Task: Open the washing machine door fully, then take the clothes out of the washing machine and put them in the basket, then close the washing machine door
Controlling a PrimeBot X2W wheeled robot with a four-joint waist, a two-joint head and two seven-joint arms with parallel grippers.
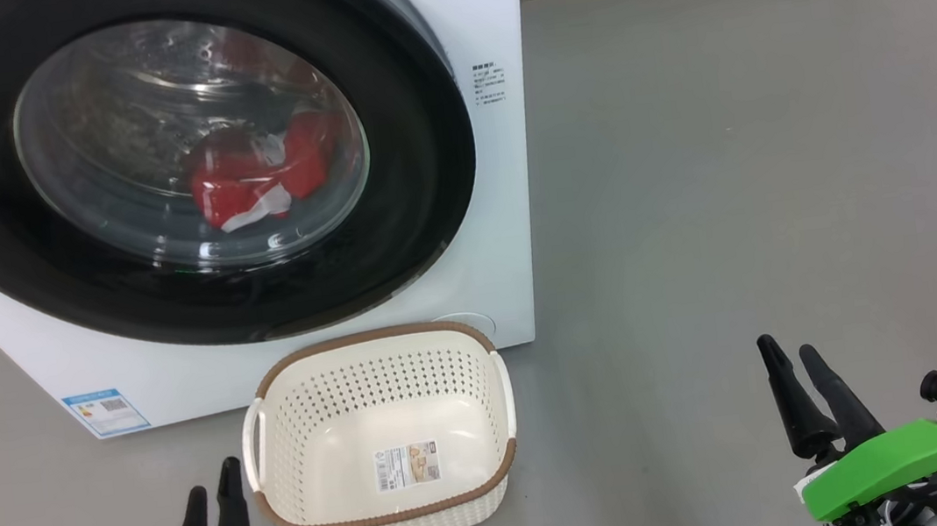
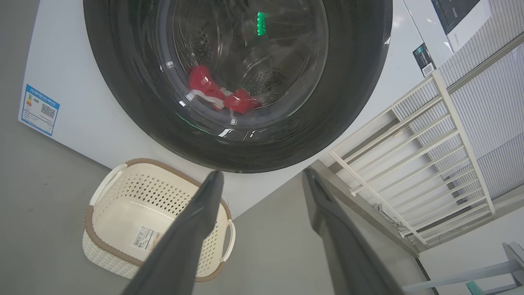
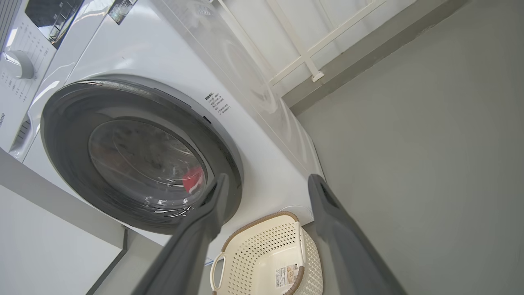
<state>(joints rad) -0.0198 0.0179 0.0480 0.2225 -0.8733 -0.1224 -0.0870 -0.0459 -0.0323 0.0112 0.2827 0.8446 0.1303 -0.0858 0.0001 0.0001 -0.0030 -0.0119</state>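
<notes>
Our left pincer [image 1: 213, 479] hangs released at the lower left, fingers spread and holding nothing, just beside the basket's left handle. Above it stands the washing machine [image 1: 181, 375], and its door [image 1: 136, 133] looks shut, or very nearly; we cannot tell which side is hinged. Behind the glass the clothes [image 1: 256, 177] lie as a crumpled red-and-white heap low in the drum, with no clear long axis. The basket [image 1: 371, 338] sits on the floor [image 1: 733, 180], close against the machine's front and below the door's lower right. It is empty, mouth up, and its longer side runs roughly along the front of the machine. Well to the right, our right pincer [image 1: 785, 348] is likewise released and empty.

We judge the glossy rim the chief hazard: a finger could slip off it, leaving the door half open. A reaching arm might also nudge the light basket aside, so that a garment falls on the floor. The door faces out toward us; being round, it has no long axis.
</notes>
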